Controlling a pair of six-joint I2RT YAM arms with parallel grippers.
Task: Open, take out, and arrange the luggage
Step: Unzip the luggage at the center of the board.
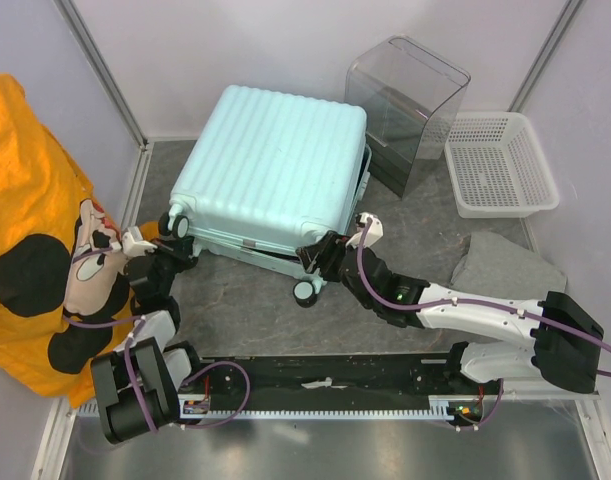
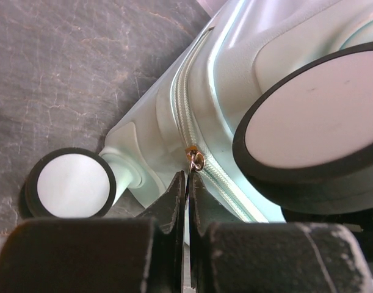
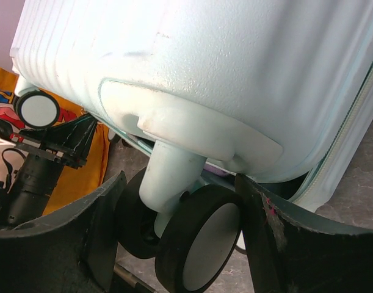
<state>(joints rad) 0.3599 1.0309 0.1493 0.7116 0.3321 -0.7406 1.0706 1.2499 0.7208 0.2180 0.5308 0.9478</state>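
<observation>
Black and pressed tight together, the left end effector [image 2: 186,180] is closed at the lower near corner of the luggage [image 1: 270,165], and seems to pinch the tab of the zip pull [image 2: 195,160]. That hold is slight: a tug off the line of the zip could slip the tab free or jam the slider at the corner bend. The right end effector [image 3: 180,178] stands wide around a spinner wheel [image 3: 201,244], both fingers apparently against its tyre, so I judge it a bracing grip. Since the wheel swivels, it could twist out and let the case slide across the worktop [image 1: 245,310].

Both arms reach forward from their bases. The left is folded short with its wrist low at the left wheel corner. The right stretches long across from the right side, its elbow bent, to the corner nearest it.

Mint and ribbed, the luggage lies flat in mid-worktop, partly unzipped. Beyond it, at the back right, stand a clear box [image 1: 410,100] and a white basket [image 1: 505,205].
</observation>
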